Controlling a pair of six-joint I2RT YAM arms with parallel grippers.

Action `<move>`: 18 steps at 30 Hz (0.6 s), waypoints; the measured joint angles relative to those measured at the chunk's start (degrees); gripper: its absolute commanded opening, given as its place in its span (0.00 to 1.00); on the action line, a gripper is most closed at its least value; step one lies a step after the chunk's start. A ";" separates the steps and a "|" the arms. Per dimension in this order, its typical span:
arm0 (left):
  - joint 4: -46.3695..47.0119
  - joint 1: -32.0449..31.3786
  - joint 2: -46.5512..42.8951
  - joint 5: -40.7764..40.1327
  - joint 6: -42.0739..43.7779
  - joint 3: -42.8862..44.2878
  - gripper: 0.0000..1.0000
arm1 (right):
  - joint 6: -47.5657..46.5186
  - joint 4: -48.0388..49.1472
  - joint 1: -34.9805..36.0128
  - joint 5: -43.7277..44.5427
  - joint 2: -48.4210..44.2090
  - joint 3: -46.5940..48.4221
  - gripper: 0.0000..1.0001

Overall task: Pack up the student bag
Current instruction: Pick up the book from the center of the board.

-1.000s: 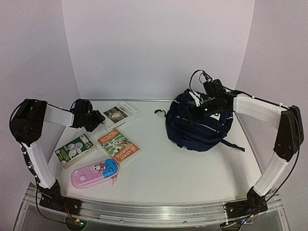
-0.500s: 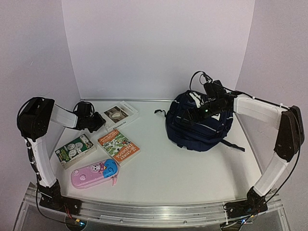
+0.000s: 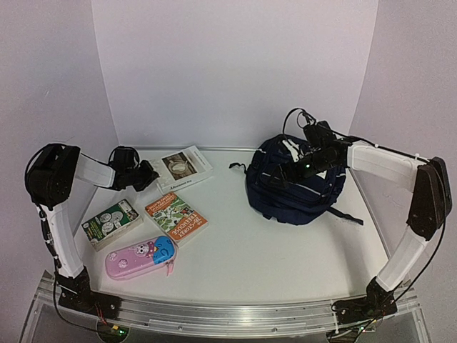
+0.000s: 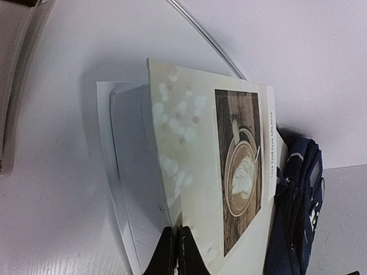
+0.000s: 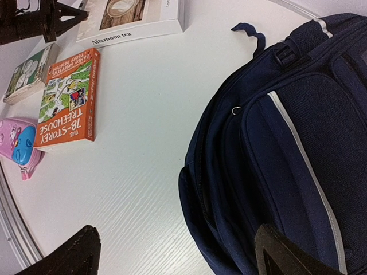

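A: State of left fingers (image 4: 167,256)?
B: Pinched together on the lower edge of the Afternoon tea book (image 4: 241,172) front cover. The cover stands lifted off the pages.
A: And right fingers (image 5: 287,255)?
B: Spread wide, hovering just over the student bag (image 3: 296,193).
A: Bag position?
B: Resting on the desk (image 3: 271,250), far right side, well apart from the orange book (image 3: 176,216) and pencil case (image 3: 141,255).

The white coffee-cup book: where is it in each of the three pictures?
Top external: the white book with a coffee cup on its cover lies at the back, left of centre.
Left wrist: it fills the middle of the picture.
Right wrist: at the top edge, left of centre.
Shared landmark: the navy-blue fabric backpack.
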 measured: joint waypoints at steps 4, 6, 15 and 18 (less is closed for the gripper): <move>0.44 -0.11 -1.27 2.97 -0.73 0.42 0.00 | 1.20 -0.20 -1.81 -2.18 0.00 0.13 0.98; 0.44 -0.35 -2.42 4.57 -0.77 0.70 0.00 | 2.10 -0.24 -3.12 -3.74 0.00 0.30 0.98; 1.62 -4.04 -6.33 12.53 -0.90 2.37 0.00 | 6.05 -0.24 -5.75 -9.27 -0.07 0.55 0.98; 2.20 -5.60 -7.89 15.49 -0.87 2.16 0.00 | 7.13 -0.24 -6.00 -11.04 -0.42 0.47 0.98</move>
